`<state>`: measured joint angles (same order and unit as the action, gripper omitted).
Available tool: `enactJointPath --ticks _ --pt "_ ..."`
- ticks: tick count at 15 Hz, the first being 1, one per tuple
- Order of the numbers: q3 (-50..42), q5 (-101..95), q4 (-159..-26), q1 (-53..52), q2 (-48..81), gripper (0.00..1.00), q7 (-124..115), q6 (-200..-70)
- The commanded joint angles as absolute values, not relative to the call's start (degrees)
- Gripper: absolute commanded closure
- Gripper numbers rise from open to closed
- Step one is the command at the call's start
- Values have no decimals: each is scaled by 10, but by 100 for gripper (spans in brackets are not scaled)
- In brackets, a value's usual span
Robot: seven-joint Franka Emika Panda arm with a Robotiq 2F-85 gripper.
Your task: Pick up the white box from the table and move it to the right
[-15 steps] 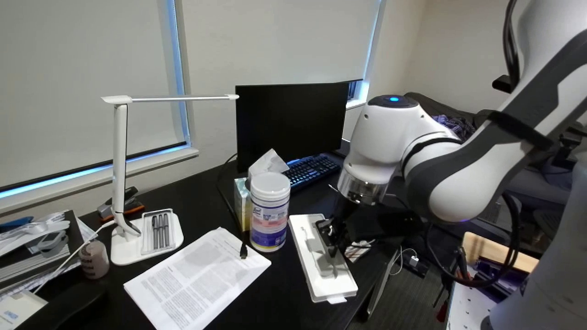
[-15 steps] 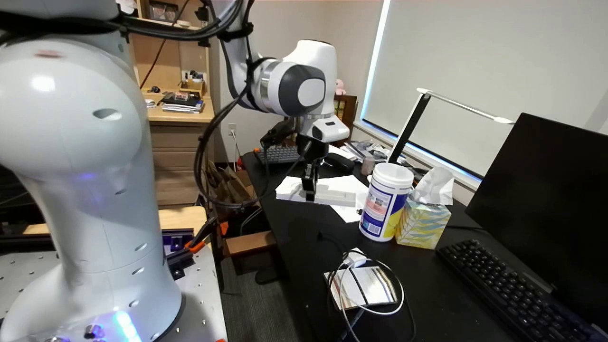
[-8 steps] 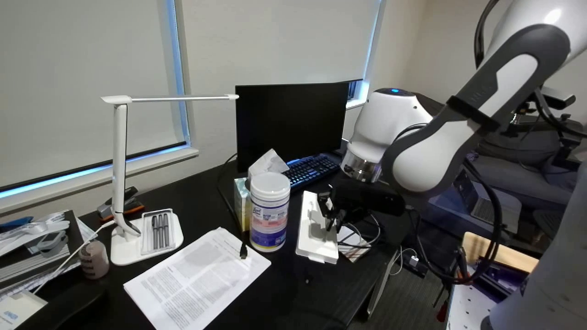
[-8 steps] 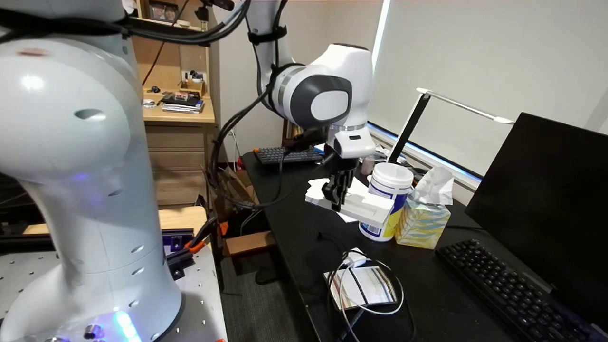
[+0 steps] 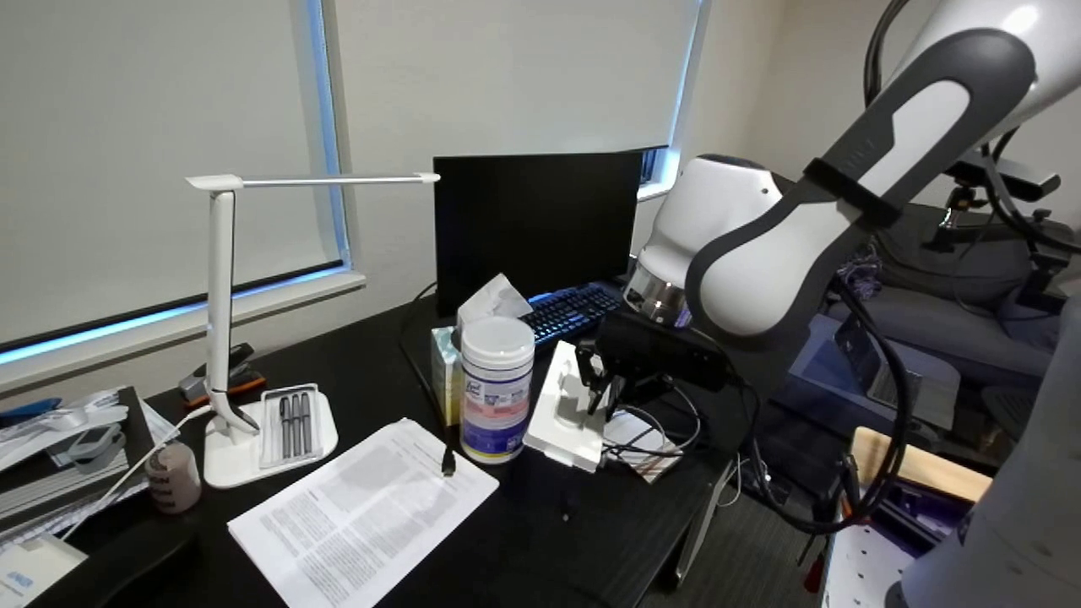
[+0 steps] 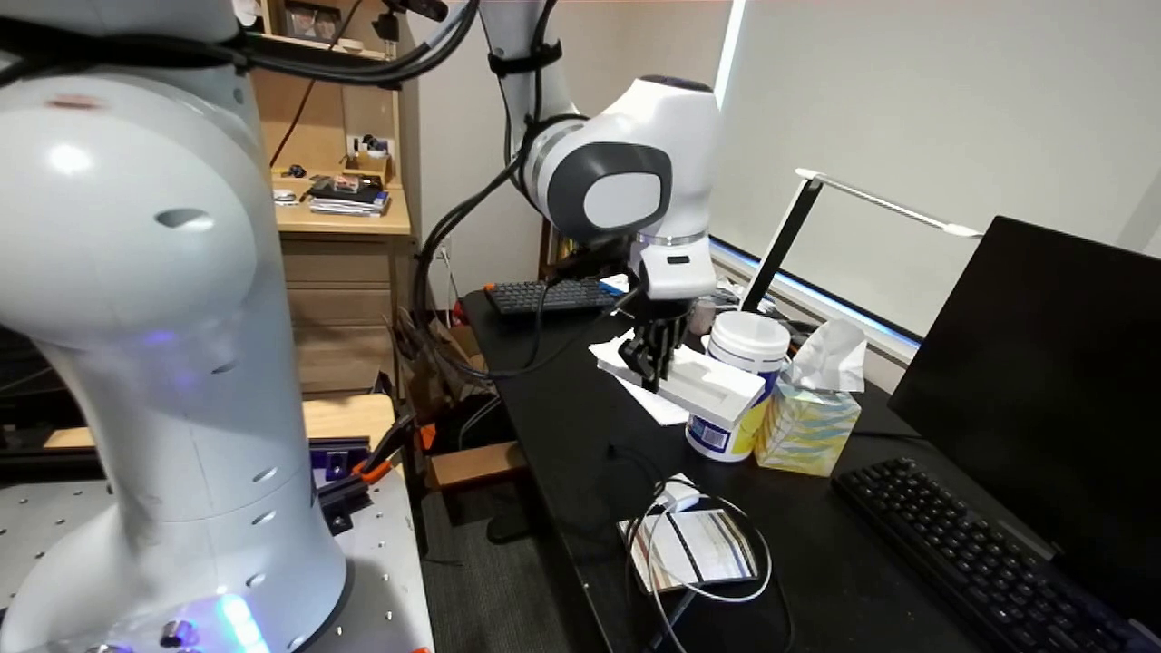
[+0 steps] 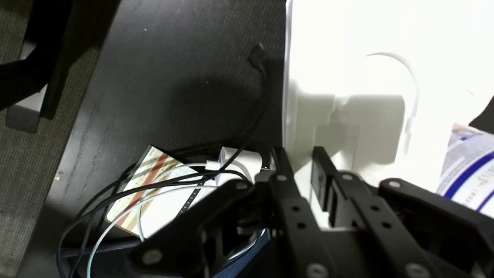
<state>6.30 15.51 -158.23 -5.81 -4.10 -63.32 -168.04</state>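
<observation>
The white box (image 5: pixel 560 414) is flat and plain, with a recessed face. My gripper (image 5: pixel 594 384) is shut on its long edge and holds it above the black table (image 5: pixel 540 540), slightly tilted. In an exterior view the box (image 6: pixel 712 390) covers part of the wipes canister, and my gripper (image 6: pixel 648 363) holds the edge away from the canister. In the wrist view the box (image 7: pixel 386 127) fills the upper right, and its rim lies between the two fingertips of my gripper (image 7: pixel 298 156). Whether the box touches the canister I cannot tell.
The wipes canister (image 5: pixel 497 405) stands close beside the box, with a tissue box (image 6: pixel 807 426) behind it. A striped notebook (image 6: pixel 717 544) with cables and a white charger (image 6: pixel 676 494) lies below. Printed paper (image 5: pixel 363 515), a keyboard (image 6: pixel 961 553) and a monitor (image 5: pixel 540 228) are around.
My gripper and the box have moved along the table toward the notebook and monitor side. In the last half second the box has turned slightly, its near end swinging toward the canister.
</observation>
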Motion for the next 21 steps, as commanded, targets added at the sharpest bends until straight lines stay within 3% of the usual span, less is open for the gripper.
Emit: enactJointPath --ticks 1,9,15,16,18,19,21 --pt "35 194 -1556 -28 -26 92 -649 -1681" --pt "-51 201 -1501 53 21 92 -676 -1674" --pt "-53 228 -1397 57 89 92 -613 -1667" --pt "-62 213 -1436 51 54 81 -636 -1677" --pt "-62 214 -1410 49 78 81 -633 -1676" --pt "-62 214 -1405 48 84 92 -633 -1676" --pt "-75 185 -1402 35 110 92 -681 -1692"
